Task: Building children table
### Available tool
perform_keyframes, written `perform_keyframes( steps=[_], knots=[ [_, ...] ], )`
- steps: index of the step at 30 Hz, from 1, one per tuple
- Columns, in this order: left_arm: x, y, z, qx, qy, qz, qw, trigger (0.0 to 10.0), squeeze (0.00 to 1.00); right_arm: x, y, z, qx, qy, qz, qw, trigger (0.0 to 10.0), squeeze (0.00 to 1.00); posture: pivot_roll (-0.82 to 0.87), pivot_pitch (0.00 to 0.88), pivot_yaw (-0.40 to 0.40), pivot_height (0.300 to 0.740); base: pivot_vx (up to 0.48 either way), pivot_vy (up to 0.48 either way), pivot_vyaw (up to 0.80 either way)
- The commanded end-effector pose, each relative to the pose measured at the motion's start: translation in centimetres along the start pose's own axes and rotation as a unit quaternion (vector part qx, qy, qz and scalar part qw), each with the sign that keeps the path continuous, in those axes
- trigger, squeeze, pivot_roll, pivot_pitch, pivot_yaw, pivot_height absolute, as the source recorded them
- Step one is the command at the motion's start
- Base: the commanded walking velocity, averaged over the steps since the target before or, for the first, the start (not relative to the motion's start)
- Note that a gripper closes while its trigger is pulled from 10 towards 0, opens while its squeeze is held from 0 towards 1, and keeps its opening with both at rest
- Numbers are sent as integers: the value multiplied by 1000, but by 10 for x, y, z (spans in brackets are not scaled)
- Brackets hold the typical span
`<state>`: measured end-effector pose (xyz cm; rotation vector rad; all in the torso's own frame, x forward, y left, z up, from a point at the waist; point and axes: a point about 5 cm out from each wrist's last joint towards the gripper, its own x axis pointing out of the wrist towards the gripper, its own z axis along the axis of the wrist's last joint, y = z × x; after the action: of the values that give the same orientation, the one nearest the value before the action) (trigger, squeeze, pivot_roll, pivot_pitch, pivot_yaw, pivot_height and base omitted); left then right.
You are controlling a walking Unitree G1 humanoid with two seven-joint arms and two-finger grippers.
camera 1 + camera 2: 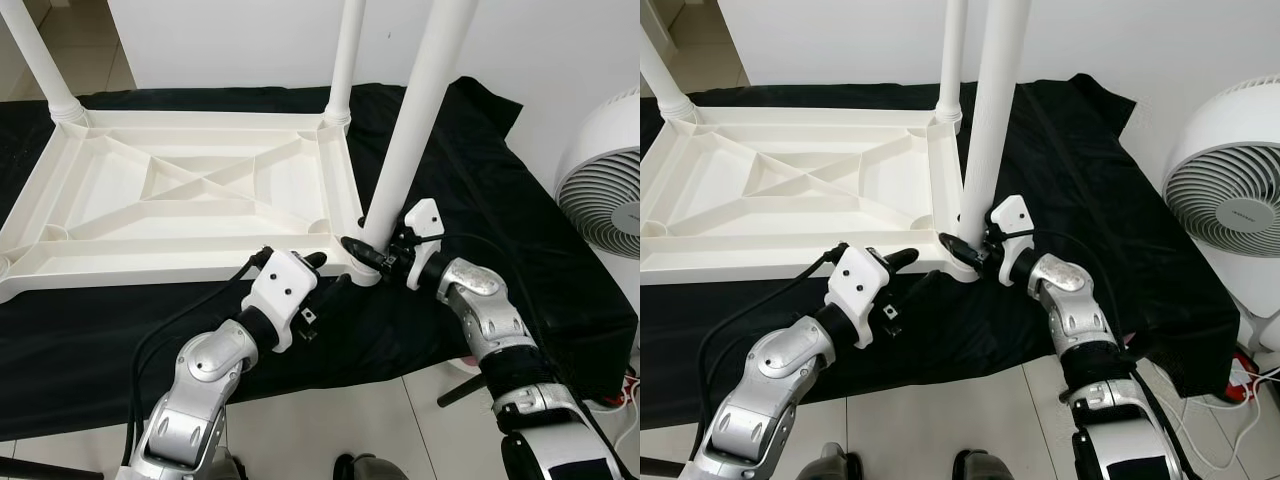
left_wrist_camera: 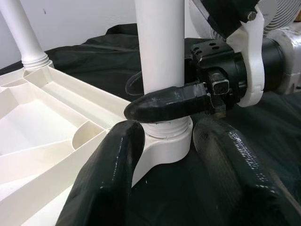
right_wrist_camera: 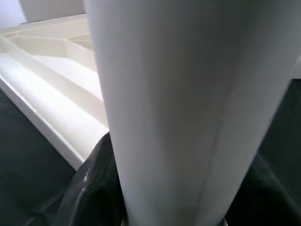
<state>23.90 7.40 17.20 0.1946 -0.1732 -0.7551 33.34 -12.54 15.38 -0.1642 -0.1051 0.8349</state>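
A white plastic table top (image 1: 180, 200) lies upside down on a black cloth (image 1: 480, 170). A thick white leg (image 1: 415, 130) stands in its near right corner socket (image 2: 164, 146). My right gripper (image 1: 365, 245) is shut on this leg just above the threaded base, and the leg (image 3: 178, 94) sits between its black fingers (image 3: 89, 188). My left gripper (image 1: 328, 275) is open, low at the table's near edge. Its two fingers (image 2: 108, 179) stand either side of the socket, below the right gripper's finger (image 2: 169, 103).
Two more white legs stand upright at the far corners, one left (image 1: 40, 60) and one right (image 1: 345, 55). A white floor fan (image 1: 605, 190) stands to the right by the wall. Tiled floor lies in front of the cloth, with cables (image 1: 625, 400) at the right.
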Motion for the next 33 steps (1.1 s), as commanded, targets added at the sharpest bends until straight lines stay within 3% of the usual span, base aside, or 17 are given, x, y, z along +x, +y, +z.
perform_keyframes(
  steps=[1,2,3,5,7,9,10,11,13,14,17,23,29,30,31,33],
  knots=[
    [0,-2,-5,-6,10,18,1000,10000,0,3,13,-11,7,28,-13,1000,10000,0,-9,104,-13,740,0,0,0],
    [0,-2,-5,-6,10,18,1000,10000,0,3,13,-11,7,28,-13,1000,10000,0,-9,104,-13,740,0,0,0],
    [0,-3,-4,-6,9,17,1000,10000,0,4,14,-9,10,24,-54,998,10000,0,-5,104,-17,740,0,0,0],
    [0,-3,-4,-6,9,17,1000,10000,0,4,14,-9,10,24,-54,998,10000,0,-5,104,-17,740,0,0,0],
    [1,-3,-4,-7,7,16,1000,10000,0,2,16,-4,35,12,-138,990,10000,0,-9,98,-19,740,0,0,0],
    [1,-3,-4,-7,7,16,1000,10000,0,2,16,-4,35,12,-138,990,10000,0,-9,98,-19,740,0,0,0],
    [0,-4,-3,-8,6,15,1000,10000,0,-1,16,-3,53,8,-182,982,10000,0,-12,94,-22,740,0,0,0],
    [0,-4,-3,-8,6,15,1000,10000,0,-1,16,-3,53,8,-182,982,10000,0,-12,94,-22,740,0,0,0],
    [-1,-5,-7,-4,12,9,1000,10000,0,-7,19,-2,69,8,-274,959,10000,0,-16,91,-26,740,0,0,0],
    [-1,-5,-7,-4,12,9,1000,10000,0,-7,19,-2,69,8,-274,959,10000,0,-16,91,-26,740,0,0,0],
    [-2,-5,-13,-7,18,9,1000,10000,0,-12,26,-2,82,9,-352,932,10000,0,-18,89,-29,740,0,0,0],
    [-3,-5,-21,-27,20,20,999,10000,0,-10,34,2,88,0,-366,926,10000,0,-21,90,-32,740,0,0,0],
    [-4,-6,-27,-31,24,22,999,10000,0,-11,32,4,92,0,-373,923,10000,0,-23,95,-37,740,0,0,0],
    [-4,-6,-29,-29,27,18,999,10000,0,-12,30,4,99,-2,-372,923,10000,675,-19,98,-43,740,0,0,0],
    [-3,-6,-30,-25,28,14,999,10000,0,-12,30,5,101,-3,-369,924,10000,1000,-11,99,-47,740,0,0,0],
    [-3,-5,-30,-21,29,11,999,10000,0,-12,31,6,102,-5,-361,927,10000,1000,-12,100,-46,740,0,0,0]
  ],
)
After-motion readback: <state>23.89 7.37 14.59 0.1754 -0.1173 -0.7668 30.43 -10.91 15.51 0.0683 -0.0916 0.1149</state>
